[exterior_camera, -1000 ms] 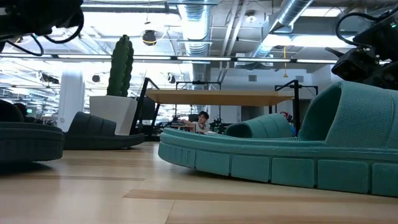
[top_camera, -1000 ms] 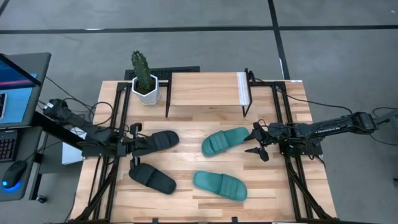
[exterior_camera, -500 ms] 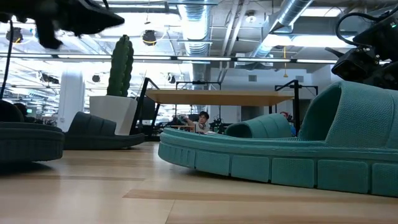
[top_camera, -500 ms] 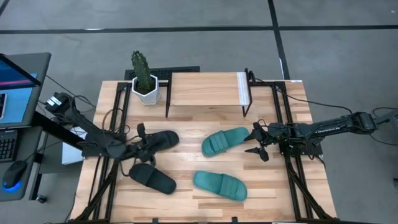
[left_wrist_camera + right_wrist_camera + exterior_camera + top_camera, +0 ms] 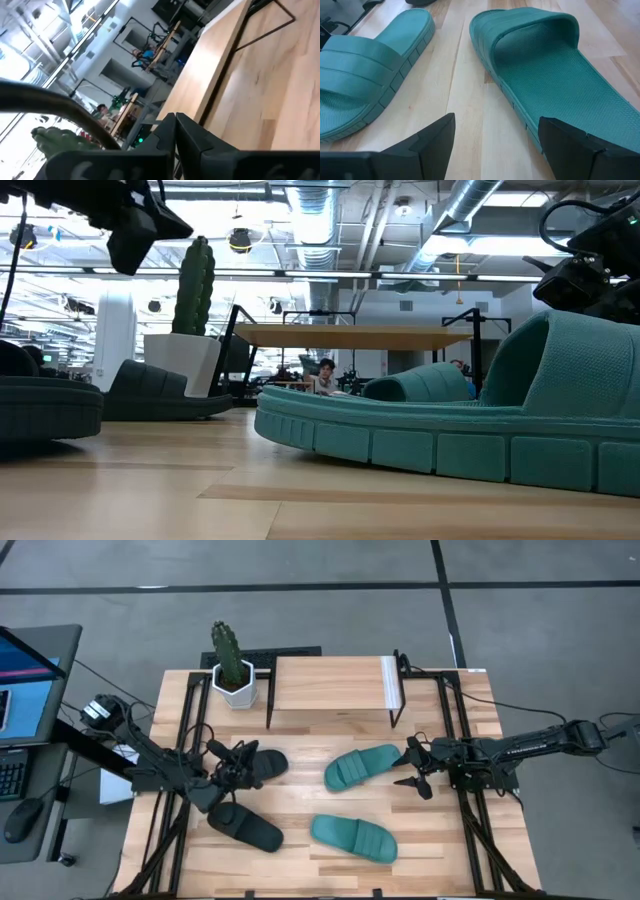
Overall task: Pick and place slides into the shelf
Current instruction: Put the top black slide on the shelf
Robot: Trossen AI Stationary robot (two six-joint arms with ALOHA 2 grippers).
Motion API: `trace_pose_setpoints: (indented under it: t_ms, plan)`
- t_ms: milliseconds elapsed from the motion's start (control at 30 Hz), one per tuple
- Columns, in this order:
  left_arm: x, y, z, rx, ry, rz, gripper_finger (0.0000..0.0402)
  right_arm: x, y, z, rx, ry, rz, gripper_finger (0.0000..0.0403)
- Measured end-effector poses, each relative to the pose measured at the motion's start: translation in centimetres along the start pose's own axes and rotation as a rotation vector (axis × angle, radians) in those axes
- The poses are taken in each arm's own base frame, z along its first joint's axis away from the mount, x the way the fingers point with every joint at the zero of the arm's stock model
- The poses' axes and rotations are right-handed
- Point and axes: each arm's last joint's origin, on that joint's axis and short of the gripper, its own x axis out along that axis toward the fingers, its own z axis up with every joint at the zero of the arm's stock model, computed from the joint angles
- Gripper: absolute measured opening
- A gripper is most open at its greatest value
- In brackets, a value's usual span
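Four slides lie sole-down on the plank table. The two black slides (image 5: 268, 762) (image 5: 248, 828) are on the left. The two teal slides (image 5: 362, 765) (image 5: 355, 838) are on the right. The shelf (image 5: 330, 685) stands at the far edge with nothing on it. My left gripper (image 5: 232, 755) hovers shut above the far black slide's left end, touching nothing; it is raised in the low view (image 5: 138, 230). My right gripper (image 5: 495, 145) is open and low at the far teal slide's (image 5: 555, 85) right end, with its fingers clear of it.
A potted cactus (image 5: 235, 675) stands just left of the shelf. Black frame rails (image 5: 190, 730) (image 5: 455, 730) run along both table sides. A laptop (image 5: 25, 680) sits off the table's left. Bare planks show between the shelf and the slides.
My left arm has swung its gripper toward the table's far side, over the far black slide, turning it at the wrist. All the slides lie where they were.
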Motion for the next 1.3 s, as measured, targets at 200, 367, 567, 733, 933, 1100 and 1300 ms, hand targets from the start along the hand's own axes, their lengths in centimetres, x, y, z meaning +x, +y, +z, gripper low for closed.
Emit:
trace_pose_setpoints:
  t_ms: [200,367,567,733,933,1100,1300]
  plan:
    - [-1.2,-0.1,0.1,-0.019,-0.043,-0.035,0.0002,0.0,0.0,0.0,0.0,0.004,0.0,0.0269]
    - [-1.9,0.8,0.8,-0.181,-0.065,-0.062,0.0002,0.0,0.0,0.0,0.001,0.004,0.0,0.0269]
    - [-2.6,1.7,1.3,-0.315,-0.08,-0.088,0.0002,0.0,0.0,0.0,0.0,0.004,0.0,0.0269]
    - [-3.3,1.3,1.1,-0.22,-0.108,-0.108,0.0002,0.0,0.0,0.0,0.0,0.004,0.0,0.0269]
    - [-3.9,-0.1,0.1,-0.014,-0.161,-0.133,0.0002,0.0,0.0,0.0,0.0,0.003,0.0,0.0269]
    - [-4.0,-1.8,-1.8,0.337,-0.243,-0.208,0.0002,0.0,0.0,0.0,0.0,0.003,0.0,0.0269]
    - [-2.9,-2.4,-3.7,0.523,-0.186,-0.183,0.0002,0.0,0.0,0.0,0.0,0.004,0.0,0.0269]
